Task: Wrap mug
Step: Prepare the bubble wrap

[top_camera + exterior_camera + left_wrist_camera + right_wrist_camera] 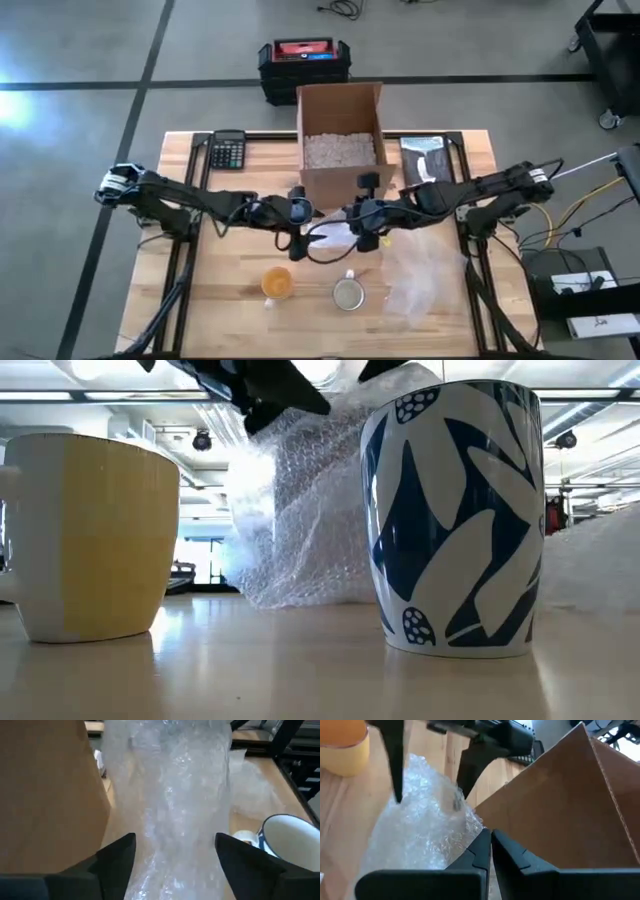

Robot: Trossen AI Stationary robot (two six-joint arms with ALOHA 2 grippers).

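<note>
A sheet of clear bubble wrap (335, 237) stands raised between my two grippers, in front of the cardboard box. Its lower end (290, 595) rests on the table. My right gripper (491, 842) is shut at the sheet's edge. My left gripper (175, 855) is open, one finger on either side of the wrap (175, 795). A blue-and-white patterned mug (348, 293) stands upright near the front edge. A yellow mug (277, 283) stands to its left. My right gripper pinches the edge of the bubble wrap (472, 827) beside the box wall between its two fingers; one layer or several, I cannot tell. The wrap is held up off the table and hangs crumpled, its lower end on the wood. My left gripper straddles the wrap; I cannot tell whether its fingers (117, 855) touch it.
An open cardboard box (340, 140) with packing peanuts stands just behind both grippers. More bubble wrap (420, 275) lies at the front right. A calculator (228, 150) sits at the back left, and a black flat item (425, 158) at the back right.
</note>
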